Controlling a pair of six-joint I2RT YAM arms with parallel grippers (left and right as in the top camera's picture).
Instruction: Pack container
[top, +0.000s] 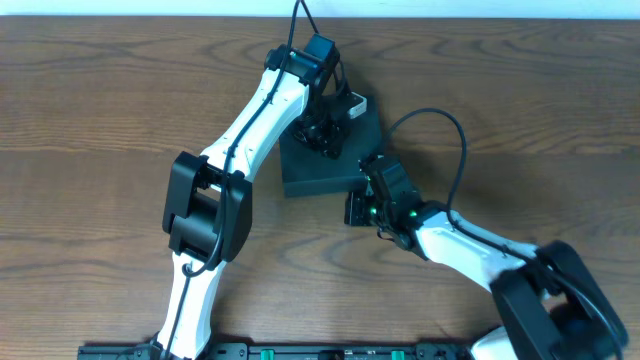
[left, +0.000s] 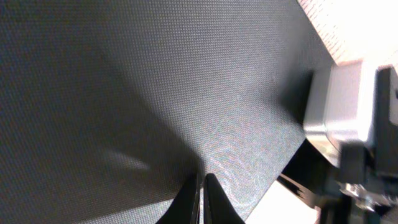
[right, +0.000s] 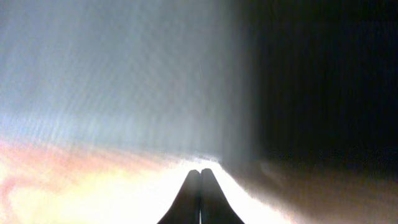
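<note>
Container (top: 300, 172): mid-table (top: 100, 100), wood showing on every side. Left gripper (left: 202, 180): jaws clenched empty, tips on its top face. Right gripper (right: 200, 173): jaws clenched empty, against near-right edge.

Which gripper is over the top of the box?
The left gripper, shut above the container; the right gripper is at its near corner, beside it.

Open table (top: 90, 130) all round the container (top: 310, 175); left arm (top: 255, 115) and right arm (top: 470, 245) close over it.

Even overhead light; right wrist view blurred, glare-washed below.
</note>
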